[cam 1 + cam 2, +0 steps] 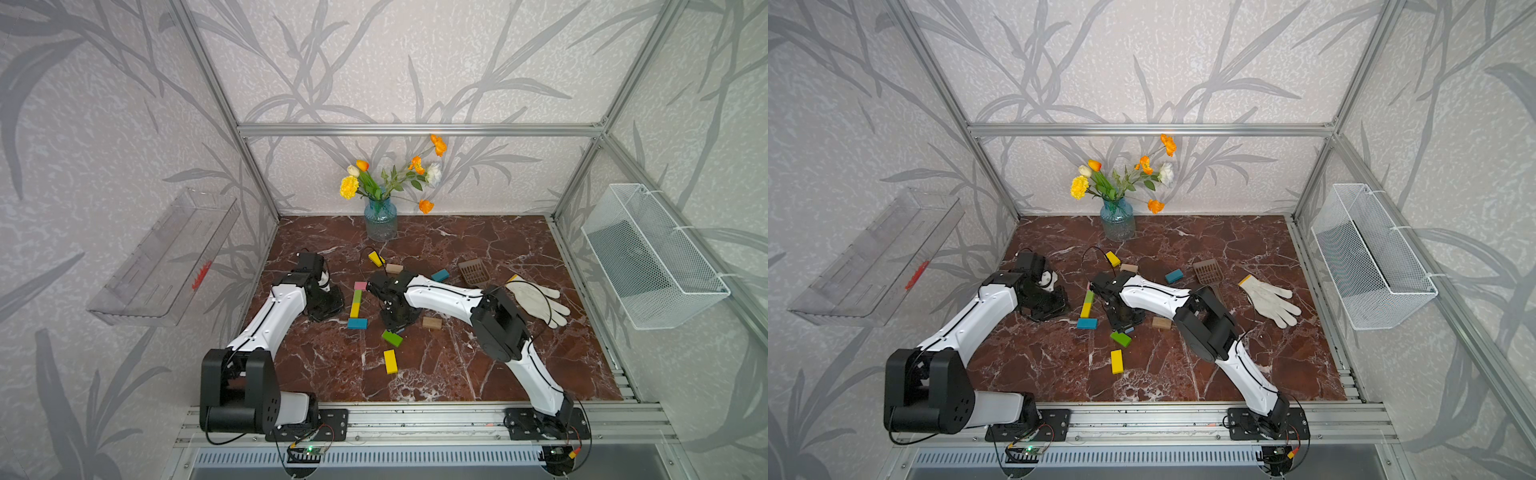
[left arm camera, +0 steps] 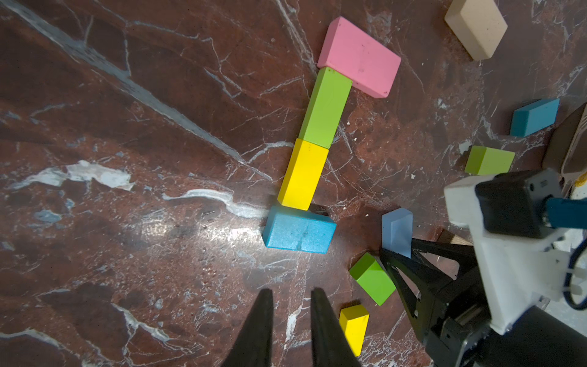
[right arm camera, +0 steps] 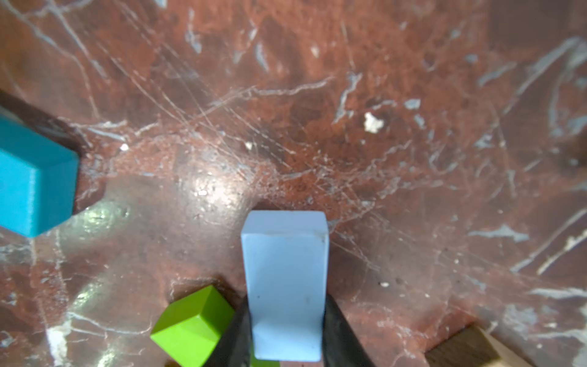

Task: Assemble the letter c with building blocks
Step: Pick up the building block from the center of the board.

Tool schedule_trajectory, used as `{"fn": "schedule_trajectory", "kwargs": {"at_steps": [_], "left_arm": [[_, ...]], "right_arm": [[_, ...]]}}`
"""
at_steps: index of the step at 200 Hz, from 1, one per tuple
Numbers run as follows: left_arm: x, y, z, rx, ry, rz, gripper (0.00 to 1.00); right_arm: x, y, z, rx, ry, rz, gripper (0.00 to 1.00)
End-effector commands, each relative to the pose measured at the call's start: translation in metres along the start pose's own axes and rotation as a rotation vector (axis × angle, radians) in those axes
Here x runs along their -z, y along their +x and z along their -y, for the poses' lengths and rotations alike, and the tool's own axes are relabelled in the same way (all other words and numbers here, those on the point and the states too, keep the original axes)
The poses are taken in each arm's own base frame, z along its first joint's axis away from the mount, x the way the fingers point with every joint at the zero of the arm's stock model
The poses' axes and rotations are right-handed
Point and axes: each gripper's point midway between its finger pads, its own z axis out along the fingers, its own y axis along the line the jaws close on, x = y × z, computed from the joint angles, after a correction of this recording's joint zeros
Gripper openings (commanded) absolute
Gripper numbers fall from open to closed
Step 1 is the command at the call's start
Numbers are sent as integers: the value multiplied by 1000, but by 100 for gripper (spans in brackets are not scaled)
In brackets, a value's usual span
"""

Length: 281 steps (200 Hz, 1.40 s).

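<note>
A line of building blocks lies on the marble: pink (image 2: 359,55), lime green (image 2: 325,108), yellow (image 2: 303,174), with a blue one (image 2: 300,233) crosswise at its near end. The same line shows in a top view (image 1: 356,305). My right gripper (image 3: 286,298) is low over the table just right of that line, its fingers pressed to both sides of a pale blue block (image 3: 286,279) that lies flat. A loose green block (image 1: 392,338) lies next to it. My left gripper (image 2: 292,290) hovers left of the line, slightly open and empty.
Loose blocks are scattered about: yellow (image 1: 390,361), tan (image 1: 432,322), teal (image 1: 439,275), yellow (image 1: 376,259), tan (image 1: 394,268). A brown slotted scoop (image 1: 473,272) and a white glove (image 1: 536,301) lie at the right. A vase of flowers (image 1: 380,220) stands at the back.
</note>
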Motion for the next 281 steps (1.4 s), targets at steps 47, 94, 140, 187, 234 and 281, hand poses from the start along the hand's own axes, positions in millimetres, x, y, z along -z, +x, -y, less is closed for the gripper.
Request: {"fn": "schedule_trajectory", "kwargs": {"at_steps": [47,94,140,187,234,281], "left_arm": [[1,1,-4,-4,-9,7,23],[-3,2,-2,-4,-1,-11,23],[-5,2,-2,-2,4,-25,23],[-6,2,-2,-5,4,-25,23],[-7,1,-2,-5,2,-21,23],[-8,1,0,-6,14,-29,23]], "right_arm": [[31,-19,3,223,-70,55,23],[49,-36,0,551,-138,110,26],[51,-51,11,734,-163,117,28],[54,-67,26,898,-204,138,29],[56,-83,32,1003,-195,149,30],[46,-101,34,1060,-170,193,29]]}}
